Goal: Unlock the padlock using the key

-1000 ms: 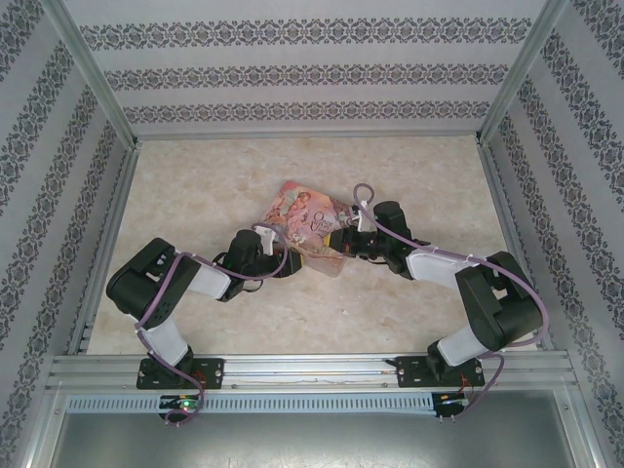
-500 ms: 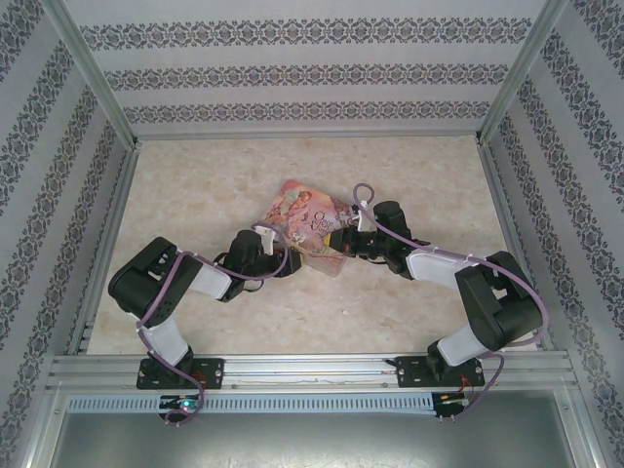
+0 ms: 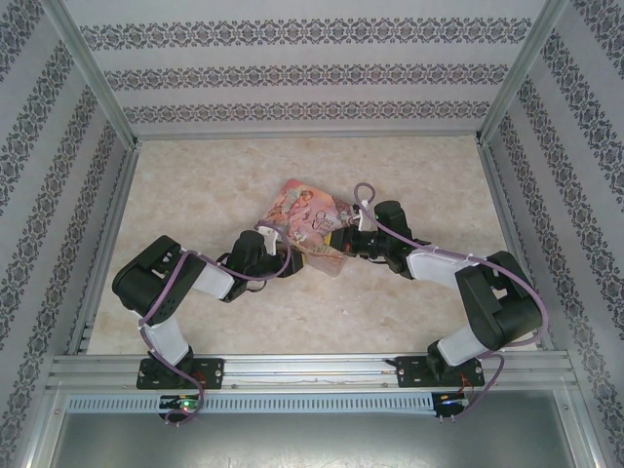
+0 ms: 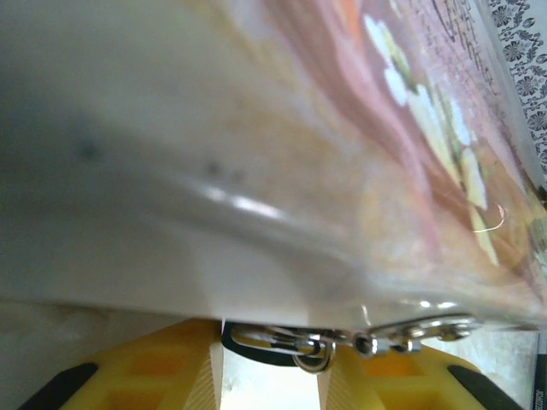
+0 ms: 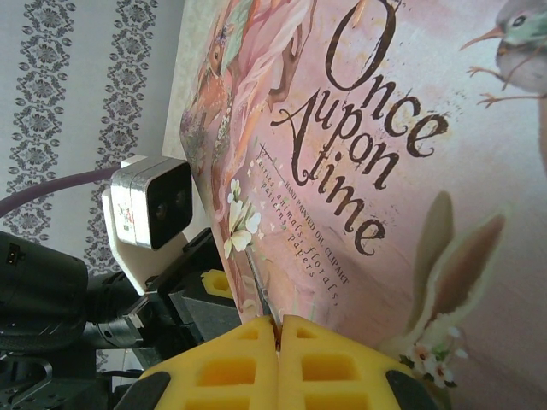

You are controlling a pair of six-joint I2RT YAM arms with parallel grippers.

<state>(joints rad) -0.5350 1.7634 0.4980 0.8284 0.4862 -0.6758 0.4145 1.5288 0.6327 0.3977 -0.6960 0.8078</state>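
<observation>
Lying near the middle of the marble-patterned desk (image 3: 195, 185), a pink illustrated pouch (image 3: 307, 216) is flanked at its near edge by both arms; the left gripper (image 3: 294, 255) is set at the pouch's near-left corner and the right gripper (image 3: 337, 244) at its near-right side, the two being close together. In the right wrist view the right gripper's yellow fingers (image 5: 325, 367) are seen pressed together, clenched on the pouch below the lettering "Once upon a time"; the left arm's wrist camera (image 5: 152, 209) is seen just beyond it. In the left wrist view the left gripper's fingers (image 4: 154, 380) are seen standing apart, but closing, with bare desk visible through the gap; a cluster of small silver rings (image 4: 312, 348) is seen at the pouch's lower edge, just above that gap; whether these belong to the padlock cannot be told.
</observation>
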